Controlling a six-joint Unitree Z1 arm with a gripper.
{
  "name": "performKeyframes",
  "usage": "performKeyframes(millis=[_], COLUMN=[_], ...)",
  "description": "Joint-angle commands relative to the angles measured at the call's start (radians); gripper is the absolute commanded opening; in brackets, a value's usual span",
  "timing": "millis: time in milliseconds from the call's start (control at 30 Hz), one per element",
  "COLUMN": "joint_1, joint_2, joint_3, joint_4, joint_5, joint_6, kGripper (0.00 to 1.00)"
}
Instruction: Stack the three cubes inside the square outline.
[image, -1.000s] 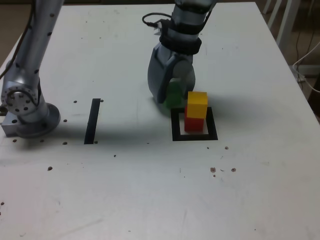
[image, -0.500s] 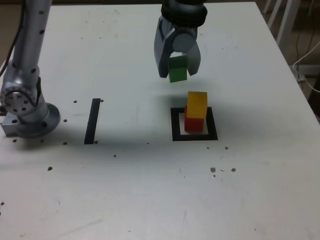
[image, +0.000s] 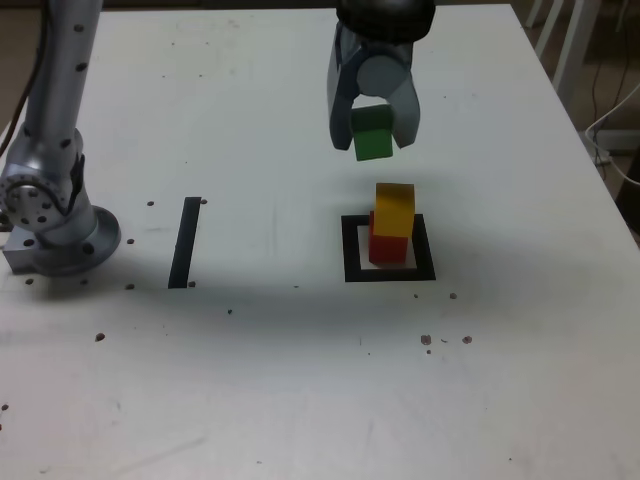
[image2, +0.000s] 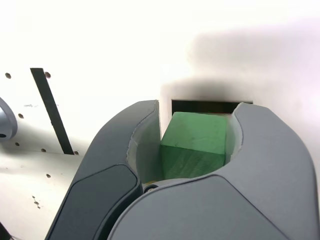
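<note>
While clamped between the jaws, the green cube (image: 373, 134) hangs above the yellow cube (image: 394, 209).

exterior view: high up, looks down on whole bench (image: 250, 380) | wrist view: very close, looks down past jaws | both see: green cube (image: 373, 134), square outline (image: 352, 262)

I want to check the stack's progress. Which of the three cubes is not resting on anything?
The green cube: it hangs in the gripper, jaws shut on it, above the table. The yellow cube sits on the red cube.
</note>
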Motion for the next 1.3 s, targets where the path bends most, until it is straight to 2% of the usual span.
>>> performKeyframes(millis=[0,433,700,1267], joint_1=[-0.017,-0.091,-0.119,-0.137], joint_2=[-0.001,0.039,0.069,0.099], joint_3=[-0.021,-0.102,-0.122,-0.133], joint_4=[0.015,0.084,0.093,0.096], joint_5=[-0.004,-0.016,-0.04,-0.065], joint_6=[0.003,0.021,0.029,0.029], kGripper=[0.25,0.25,0.25,0.25])
